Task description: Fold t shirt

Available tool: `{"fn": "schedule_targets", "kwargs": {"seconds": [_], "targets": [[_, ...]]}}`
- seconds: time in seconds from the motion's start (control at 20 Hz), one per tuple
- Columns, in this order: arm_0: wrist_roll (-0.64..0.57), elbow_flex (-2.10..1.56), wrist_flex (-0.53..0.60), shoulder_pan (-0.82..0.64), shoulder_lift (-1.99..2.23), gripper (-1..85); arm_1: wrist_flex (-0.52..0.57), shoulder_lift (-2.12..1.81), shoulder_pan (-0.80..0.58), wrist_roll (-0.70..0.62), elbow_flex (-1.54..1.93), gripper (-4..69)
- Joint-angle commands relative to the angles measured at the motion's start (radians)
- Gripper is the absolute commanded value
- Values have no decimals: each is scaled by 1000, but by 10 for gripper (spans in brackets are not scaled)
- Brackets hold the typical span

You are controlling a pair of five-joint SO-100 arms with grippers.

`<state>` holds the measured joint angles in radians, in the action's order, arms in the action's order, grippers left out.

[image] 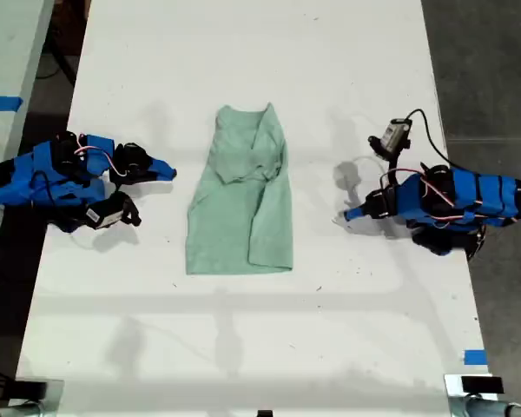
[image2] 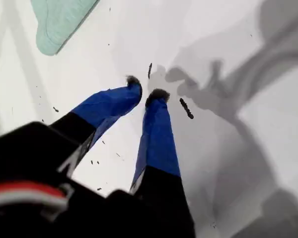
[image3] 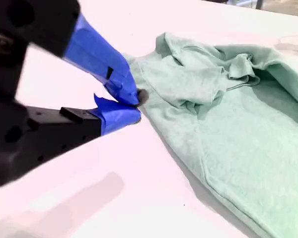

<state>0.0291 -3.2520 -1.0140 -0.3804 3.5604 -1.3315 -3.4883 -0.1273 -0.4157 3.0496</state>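
- Surveying the exterior view: the t shirt (image: 239,208) lies flat on the white bench (image: 243,52), midway between the two tools. Its neck end points away from the camera and its hem lies nearer. The cloth is part folded: one side is turned in over the body, with a rumpled bunch of fabric below the neck.
- Same view: my second tool (image: 169,169) lies low over the bench with its tips pointing at the shirt's upper side edge, near it but with bare bench between. My first tool (image: 352,213) points at the shirt from the opposite side and stands further off from the cloth.
- First wrist view: my first tool (image2: 145,93) has its blue-taped jaws drawn narrow, the dark tips almost meeting and nothing between them. Bare bench (image2: 119,29) lies under and ahead of the tips. Only one corner of the t shirt (image2: 59,20) shows, well beyond the tips and off to one side.
- Second wrist view: my second tool (image3: 138,106) has its jaws brought together at the tips, holding nothing. The t shirt (image3: 238,129) lies just beyond the tips, its edge close beside them; whether they touch cannot be told here. The rumpled sleeve and neck fabric sit further ahead, and the bench (image3: 114,198) is bare beneath the jaws.
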Motion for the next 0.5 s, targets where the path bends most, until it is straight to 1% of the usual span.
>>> {"fn": "schedule_targets", "kwargs": {"seconds": [0.0, 0.15, 0.45], "targets": [[9, -40, -2, 0, -3, -2, -3, -12, -8, -12, 57, 51], [6, -40, -2, 0, -3, -2, -3, -12, -5, -37, 57, 51], [6, -41, -2, 0, -2, -2, -3, -12, 21, -23, 57, 51]]}}
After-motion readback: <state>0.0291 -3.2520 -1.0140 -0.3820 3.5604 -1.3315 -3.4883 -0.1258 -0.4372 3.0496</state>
